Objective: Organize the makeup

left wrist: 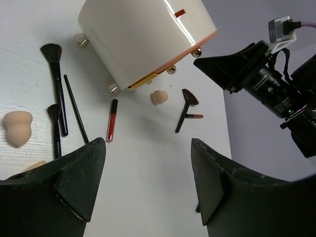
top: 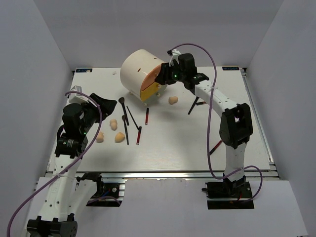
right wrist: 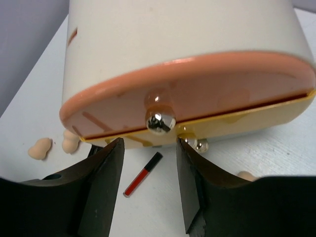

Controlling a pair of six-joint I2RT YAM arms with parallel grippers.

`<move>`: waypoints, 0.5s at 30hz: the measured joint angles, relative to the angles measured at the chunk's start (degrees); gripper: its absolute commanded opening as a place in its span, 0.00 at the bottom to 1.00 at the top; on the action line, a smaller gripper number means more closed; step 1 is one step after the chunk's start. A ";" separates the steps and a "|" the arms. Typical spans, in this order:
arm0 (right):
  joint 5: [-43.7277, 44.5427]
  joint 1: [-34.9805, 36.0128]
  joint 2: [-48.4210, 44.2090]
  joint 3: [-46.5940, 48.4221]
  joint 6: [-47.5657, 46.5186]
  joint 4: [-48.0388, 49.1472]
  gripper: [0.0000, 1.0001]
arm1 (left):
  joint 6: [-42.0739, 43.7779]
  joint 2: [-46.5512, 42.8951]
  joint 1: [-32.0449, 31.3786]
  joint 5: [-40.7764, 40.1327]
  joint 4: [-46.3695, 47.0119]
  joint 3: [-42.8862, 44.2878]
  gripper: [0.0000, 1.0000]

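Observation:
Thin black brushes and dark-red sticks lie mid-table, with three peach sponges to their left. One more sponge, a brush and a stick lie further right. My right gripper is open at the cream box's orange drawer front. In the right wrist view its jaws stand just below the silver knob, with a red stick on the table beneath. My left gripper is open and empty above the table, and also shows in the left wrist view.
The cream cylindrical box lies on its side at the back centre, with orange-yellow drawers facing right-front. The left wrist view shows the box, a fan brush and a sponge. Grey walls enclose the table.

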 measured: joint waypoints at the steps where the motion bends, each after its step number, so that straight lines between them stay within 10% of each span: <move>1: 0.04 0.00 0.55 0.85 -0.04 0.28 0.51 | -0.11 0.13 0.00 0.15 0.00 -0.13 0.79; 15: -0.59 -0.44 4.83 5.11 -2.12 2.49 0.22 | -0.94 -0.07 0.00 0.42 0.26 -2.03 0.79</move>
